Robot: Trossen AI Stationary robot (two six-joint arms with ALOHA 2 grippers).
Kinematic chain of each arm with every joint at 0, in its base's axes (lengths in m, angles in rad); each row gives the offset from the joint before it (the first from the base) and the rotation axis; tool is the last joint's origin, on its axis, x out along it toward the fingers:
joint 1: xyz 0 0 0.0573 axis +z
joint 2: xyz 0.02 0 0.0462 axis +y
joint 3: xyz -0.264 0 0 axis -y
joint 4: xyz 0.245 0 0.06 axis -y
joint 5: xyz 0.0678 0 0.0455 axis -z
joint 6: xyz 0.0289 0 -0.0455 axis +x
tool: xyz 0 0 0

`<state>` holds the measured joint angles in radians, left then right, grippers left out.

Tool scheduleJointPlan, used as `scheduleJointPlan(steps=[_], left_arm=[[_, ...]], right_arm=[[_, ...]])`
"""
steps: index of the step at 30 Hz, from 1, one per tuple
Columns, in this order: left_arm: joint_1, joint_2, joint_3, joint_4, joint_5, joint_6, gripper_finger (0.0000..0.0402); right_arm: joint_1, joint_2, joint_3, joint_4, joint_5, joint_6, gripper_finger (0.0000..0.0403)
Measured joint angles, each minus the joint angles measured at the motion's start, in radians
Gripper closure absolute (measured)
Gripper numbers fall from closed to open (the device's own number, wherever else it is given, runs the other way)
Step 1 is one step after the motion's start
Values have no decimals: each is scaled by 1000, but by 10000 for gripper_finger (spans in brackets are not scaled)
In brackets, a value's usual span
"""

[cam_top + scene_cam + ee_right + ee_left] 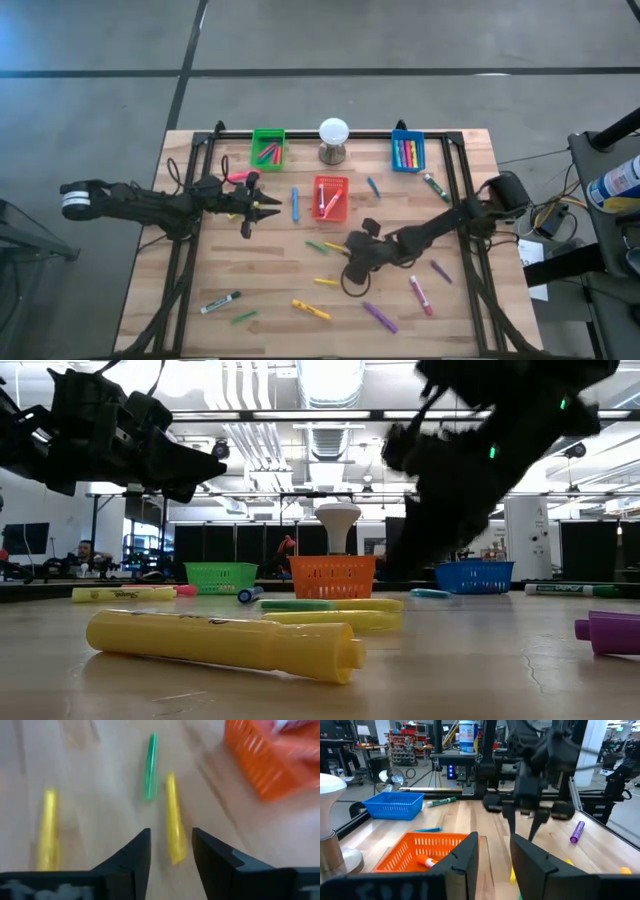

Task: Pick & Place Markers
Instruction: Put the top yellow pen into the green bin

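Markers (pixel 311 310) are scattered over the frame's lower half, and more are held in three bins near the top: green bin (pixel 267 148), red bin (pixel 330 197), blue bin (pixel 407 151). Both the left gripper (pixel 251 210) and right gripper (pixel 352 262) are seen parted and empty.

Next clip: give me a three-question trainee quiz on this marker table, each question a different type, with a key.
1. True or false: the white ball stands between the green bin and the blue bin.
2. Which bin sits nearest the table's middle? A green, B red, C blue.
3. Fill in: the right end effector hangs, fingers apart, over a ____ marker.

Key: 1 true. 2 B, the red bin. 3 yellow.
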<state>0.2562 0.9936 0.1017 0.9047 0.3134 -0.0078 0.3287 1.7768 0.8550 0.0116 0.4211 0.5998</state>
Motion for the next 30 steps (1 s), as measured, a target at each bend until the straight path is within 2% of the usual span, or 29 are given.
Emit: scheduleJointPlan(steps=[6, 14, 16, 20, 24, 28, 30], left_arm=[[0, 3, 0, 0, 0, 0, 294], [0, 5, 4, 0, -2, -17, 294], [0, 5, 4, -6, -32, -20, 294], [1, 5, 5, -32, -113, -22, 294], [0, 5, 5, -32, -113, -22, 294], [0, 5, 12, -31, -27, -23, 294], [-2, 5, 17, -31, 9, -30, 294]], right_arm=[[-17, 95, 31, 3, -12, 14, 271], [-31, 121, 70, -9, -32, -24, 349], [-31, 113, 70, -13, -33, -31, 365], [-31, 77, 67, -47, 15, -40, 367], [-31, 34, 77, -33, 80, -97, 357], [-43, 19, 142, -22, 187, -209, 358], [-63, 22, 185, -22, 204, -276, 358]])
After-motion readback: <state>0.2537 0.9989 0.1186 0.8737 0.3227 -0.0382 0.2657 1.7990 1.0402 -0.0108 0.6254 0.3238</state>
